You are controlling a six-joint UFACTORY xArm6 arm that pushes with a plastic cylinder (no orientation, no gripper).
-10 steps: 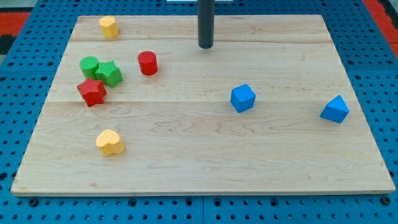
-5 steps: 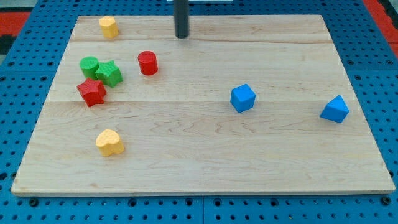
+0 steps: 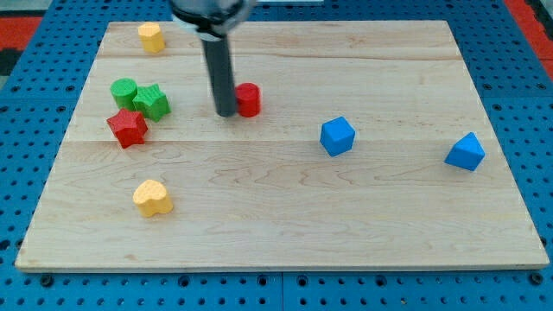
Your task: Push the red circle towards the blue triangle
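- Our tip [image 3: 226,112] sits on the bench [image 3: 276,225] touching the view's left side of the red circle [image 3: 249,99] — the rod carries no jaws, so the tool has nothing to spread or clamp; it simply presses against the block.
- The red circle lies in the upper middle of the bench, well apart from the green circle [image 3: 123,90], the green star [image 3: 152,102] and the red star [image 3: 128,128] clustered at the view's left.
- Two blue blocks lie to the view's right: a nearer one [image 3: 337,136] that looks more like a cube, and a farther one [image 3: 466,152] near the right edge, which we take for the blue triangle, though the shapes are hard to tell apart.
- We judge the push as begun but far from done — the red circle is not close to either blue block, so most of the travel rightward and slightly downward remains.
- A yellow hexagon at the top left [image 3: 151,37] and a yellow heart at the lower left [image 3: 153,198], lie out of the way.
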